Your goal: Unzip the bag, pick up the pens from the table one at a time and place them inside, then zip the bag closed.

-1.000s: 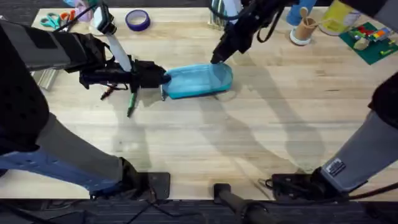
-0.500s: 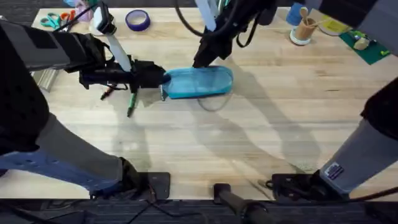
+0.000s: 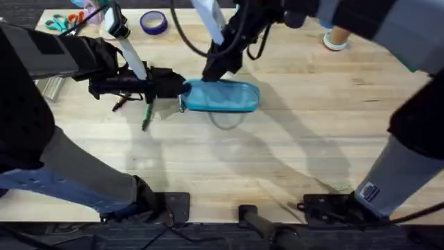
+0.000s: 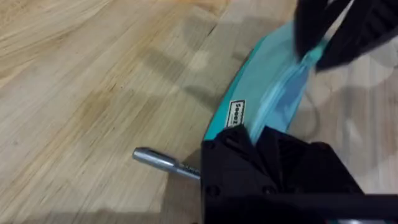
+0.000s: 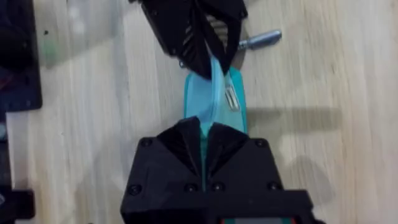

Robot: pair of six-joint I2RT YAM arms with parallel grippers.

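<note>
The slim light blue fabric pouch [image 3: 222,95] lies on the pale wooden desk [image 3: 277,160]. The left tool [image 3: 182,89] is clenched on its left end, anchoring it. The right tool [image 5: 204,127] pinches the zip line at the top seam, likely the pull. To unzip well, drag level along the seam, keep the anchor taut, avoid lifting. A dark grey and silver pen [image 4: 163,163] lies beside the anchored end, a green pen [image 3: 146,117] nearby
</note>
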